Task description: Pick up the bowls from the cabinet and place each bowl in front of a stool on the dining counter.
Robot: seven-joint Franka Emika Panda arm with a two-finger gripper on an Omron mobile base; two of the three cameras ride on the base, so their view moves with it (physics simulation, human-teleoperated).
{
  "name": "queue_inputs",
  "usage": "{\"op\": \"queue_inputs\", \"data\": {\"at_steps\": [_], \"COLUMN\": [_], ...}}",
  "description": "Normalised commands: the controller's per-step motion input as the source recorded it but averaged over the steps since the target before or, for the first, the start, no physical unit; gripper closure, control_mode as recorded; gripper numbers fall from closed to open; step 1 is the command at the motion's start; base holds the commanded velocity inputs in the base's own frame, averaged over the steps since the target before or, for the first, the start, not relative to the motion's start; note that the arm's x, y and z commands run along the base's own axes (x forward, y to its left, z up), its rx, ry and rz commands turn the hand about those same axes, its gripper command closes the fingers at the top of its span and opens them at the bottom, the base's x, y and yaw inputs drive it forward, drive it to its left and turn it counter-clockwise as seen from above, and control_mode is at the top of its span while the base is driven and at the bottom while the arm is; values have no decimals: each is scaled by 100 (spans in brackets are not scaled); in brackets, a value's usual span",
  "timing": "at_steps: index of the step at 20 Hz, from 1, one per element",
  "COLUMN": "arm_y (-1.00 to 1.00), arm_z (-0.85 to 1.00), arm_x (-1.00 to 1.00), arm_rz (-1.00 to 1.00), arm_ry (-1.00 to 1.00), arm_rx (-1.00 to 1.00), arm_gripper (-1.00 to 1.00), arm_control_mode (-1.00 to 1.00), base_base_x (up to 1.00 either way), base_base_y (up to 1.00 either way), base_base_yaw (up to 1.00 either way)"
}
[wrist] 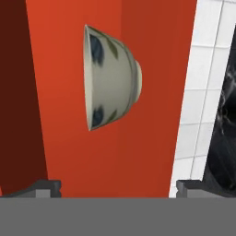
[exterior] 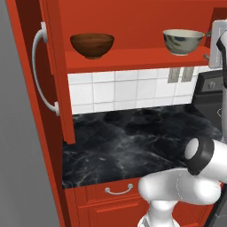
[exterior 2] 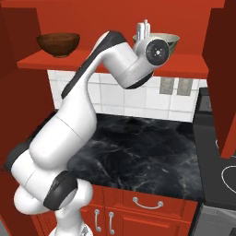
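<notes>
Where spread fingers (wrist: 115,186) point: cream bowl (wrist: 110,78) ahead.

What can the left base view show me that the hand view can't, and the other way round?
Left base view alone: the brown bowl, the open cabinet door with its white handle, a red drawer. Hand view alone: the cream bowl's blue-green markings close up. Both: that cream bowl on the red shelf, white tiles, black worktop.
</notes>
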Motion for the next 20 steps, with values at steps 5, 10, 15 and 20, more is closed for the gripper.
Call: {"op": "queue_inputs", "data": {"at_steps": [5,10,15,20], "arm_y": [0,-13,-22,-14], "arm_z": [27,5,0,-1], "arm_x": [25,28,19,24], "arm_rz": [0,0,0,0], "arm_ry": [1,0,0,0], "arm_rx": [0,0,0,0], "arm_gripper": [-100,-100,-100,-100], "arm_control_mode": [-100,-100,-100,-100], "base_base_x": [0,0,0,0], "base_base_y": [0,0,0,0], "base_base_yaw": [0,0,0,0]}}
